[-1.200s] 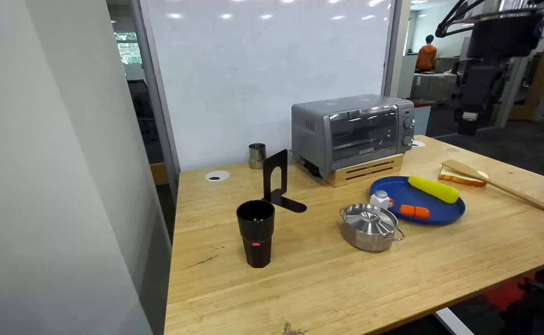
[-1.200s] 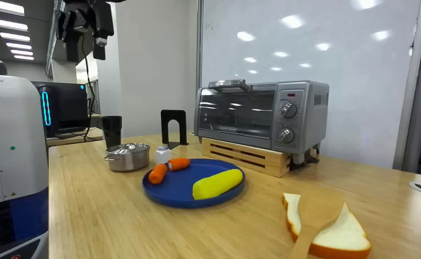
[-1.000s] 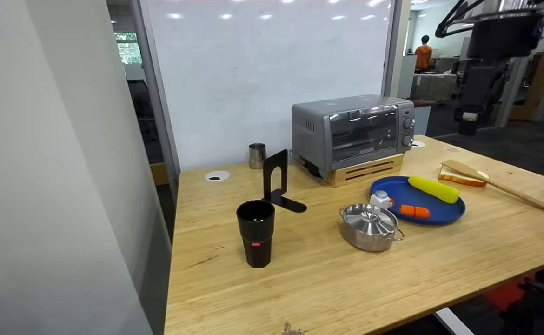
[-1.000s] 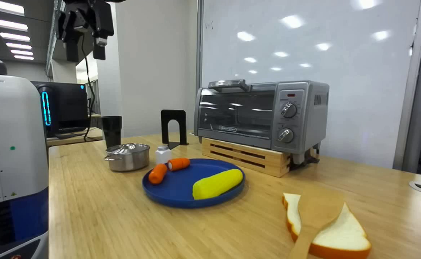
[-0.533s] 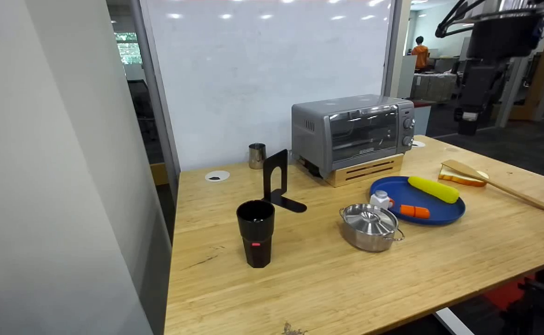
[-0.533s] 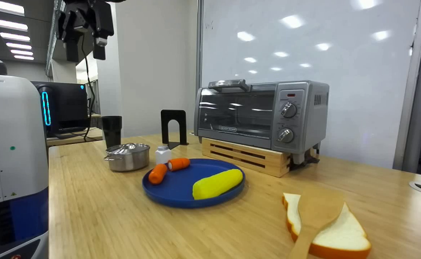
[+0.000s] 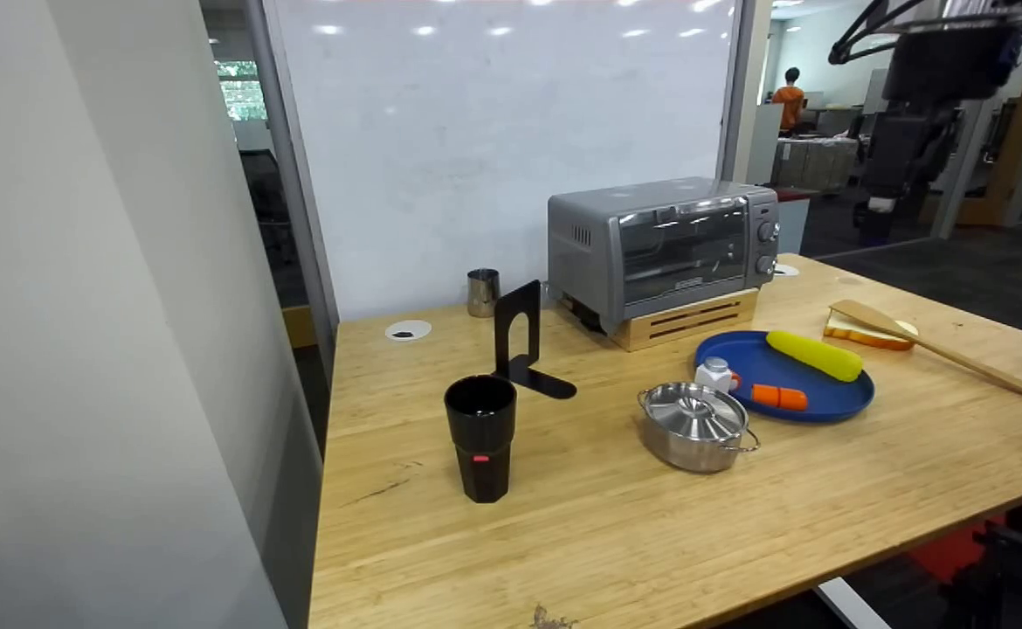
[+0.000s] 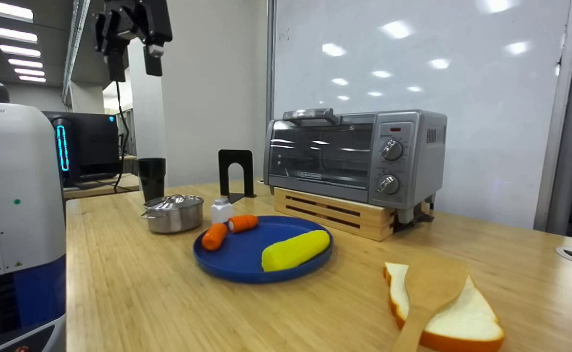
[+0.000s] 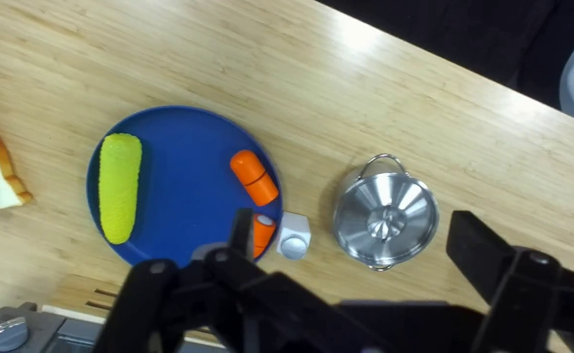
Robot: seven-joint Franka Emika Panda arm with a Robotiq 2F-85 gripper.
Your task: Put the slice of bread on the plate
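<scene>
Jaws spread, empty; likely pre-grasp. Next: reach bread (image 8: 469,318), lower right in an exterior view, probably shifting overlying spatula (image 8: 435,283).

The spatula (image 8: 435,281) partly hides the bread (image 8: 469,318), the wrist view crops both at left, and the tool (image 9: 351,231) partly hides a carrot (image 9: 264,229).

Both exterior views face the whiteboard (image 7: 476,166) from opposite sides of the oven (image 8: 357,156); the wrist view looks down (all three share the plate (image 9: 184,196)).
</scene>
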